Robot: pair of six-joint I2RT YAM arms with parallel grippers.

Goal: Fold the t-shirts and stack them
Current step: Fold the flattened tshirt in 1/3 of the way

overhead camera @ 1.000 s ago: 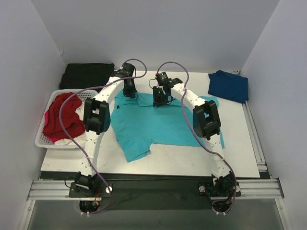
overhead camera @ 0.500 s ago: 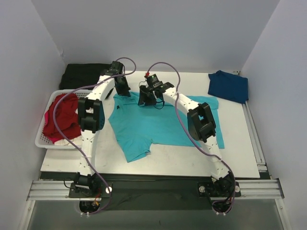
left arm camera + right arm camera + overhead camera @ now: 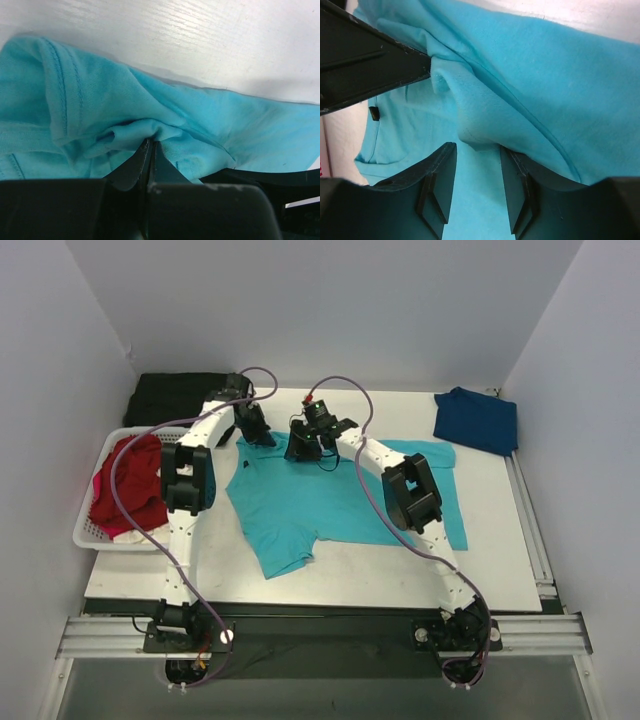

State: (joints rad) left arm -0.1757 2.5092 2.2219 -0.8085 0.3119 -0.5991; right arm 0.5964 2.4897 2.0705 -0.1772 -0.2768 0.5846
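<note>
Turquoise t-shirt [image 3: 320,500] cloth clenched in the left claw [image 3: 150,146], a thicker fold lying at the tips of the half-parted right claw [image 3: 477,148].

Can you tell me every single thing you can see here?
teal shirt: one, turquoise, spread in the middle of the table
navy shirt: one, dark blue, far right corner of the table
red shirt: one, red, bunched in the basket
basket: one, white, left edge of the table
black cloth: one, black, far left corner, behind the basket
table: one, white, under everything
arms: two, white and black, left arm and right arm, reaching to the teal shirt's far edge
left gripper: one, black, pinching the teal shirt
right gripper: one, black, a fold of the teal shirt at its fingertips
</note>
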